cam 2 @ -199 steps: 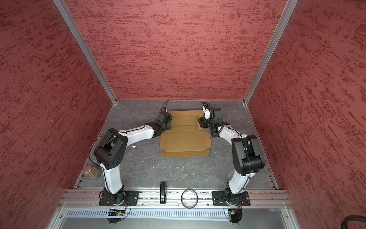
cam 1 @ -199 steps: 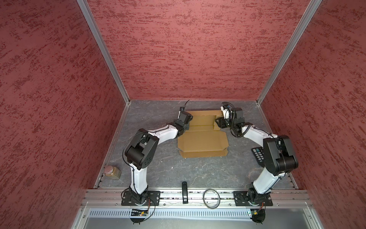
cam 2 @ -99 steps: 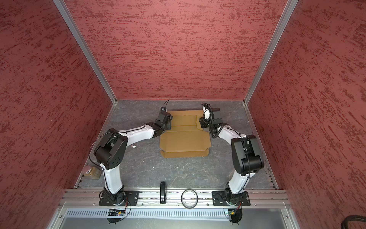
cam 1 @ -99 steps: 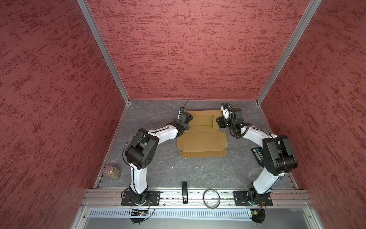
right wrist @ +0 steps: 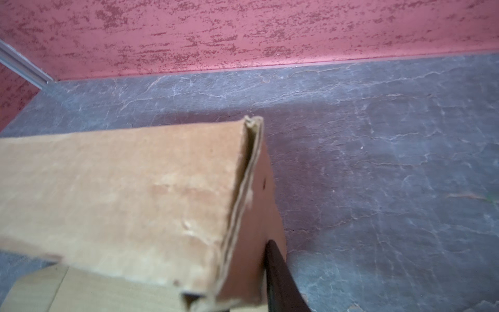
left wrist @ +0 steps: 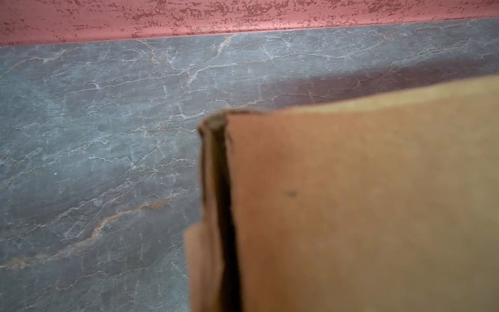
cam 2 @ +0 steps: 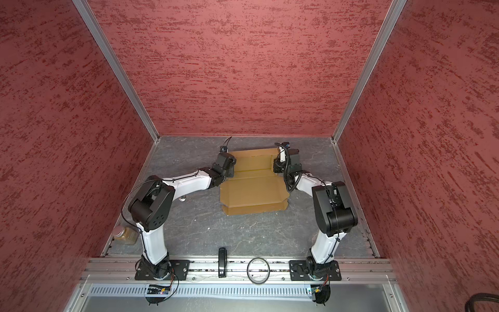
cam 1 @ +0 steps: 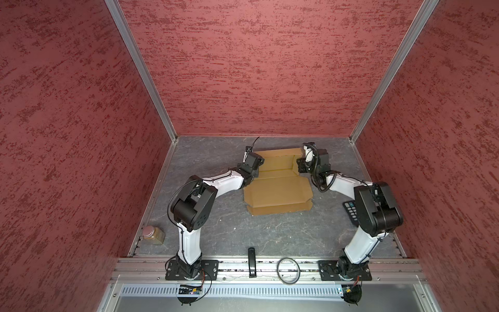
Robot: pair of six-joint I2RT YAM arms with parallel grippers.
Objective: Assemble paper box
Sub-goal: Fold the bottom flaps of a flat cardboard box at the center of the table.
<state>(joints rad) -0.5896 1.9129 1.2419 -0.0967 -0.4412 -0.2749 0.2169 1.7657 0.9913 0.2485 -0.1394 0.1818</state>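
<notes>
The paper box is a tan cardboard sheet lying partly folded at the middle back of the table, with its far panels raised. My left gripper is at the left end of the raised far part. In the left wrist view the folded cardboard wall runs straight into the jaws and hides the fingers. My right gripper is at the right end. In the right wrist view one dark finger lies against the outer face of the upright side flap. Cardboard hides the other finger.
A small jar stands at the table's near left corner. A black keypad remote lies beside the right arm. A black bar and a ring rest on the front rail. Red walls enclose three sides.
The right gripper has closed in on the box's right side flap and shifted slightly. The left arm has not visibly moved, but the box has turned slightly, its right side shifting toward the back.
</notes>
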